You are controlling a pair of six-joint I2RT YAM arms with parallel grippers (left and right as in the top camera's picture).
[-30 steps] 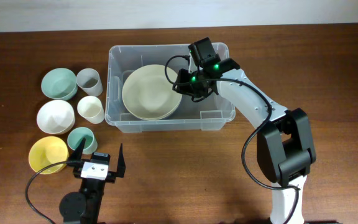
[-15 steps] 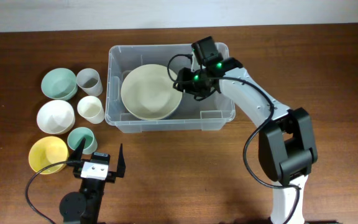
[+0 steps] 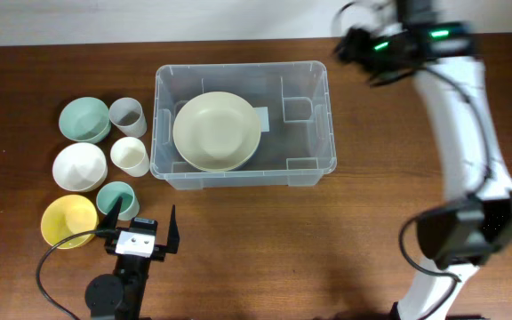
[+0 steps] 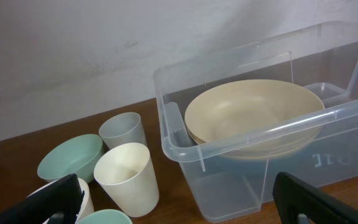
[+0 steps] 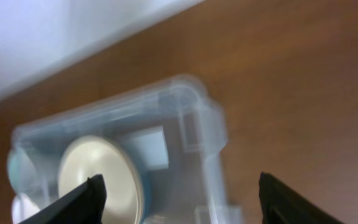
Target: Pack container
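nearest the robot, the left tool [image 3: 143, 219] hangs low over the tabletop [image 3: 265, 240] with its jaws spread fully and nothing between them, just beside a yellow bowl [image 3: 68, 221] and a small teal cup [image 3: 116, 199]. beyond these stand a white bowl [image 3: 79, 166], a cream cup [image 3: 130, 156], a green bowl [image 3: 84, 119] and a grey cup [image 3: 126, 115], all outside and left of the container [image 3: 308, 142].

the container sits mid-tabletop, upright, with a beige bowl [image 3: 216, 132] lying in its left half. a second ago the right tool was down inside it at that bowl's rim. now the right tool [image 5: 180, 198] has let go, lifted out and swung past the container's far right corner, its jaws wide apart and empty.

this suggests the beige bowl is packed and the release is complete. six pieces wait outside, so the task looks only just begun, and the next pick probably comes from the left cluster, where the left tool is closest.
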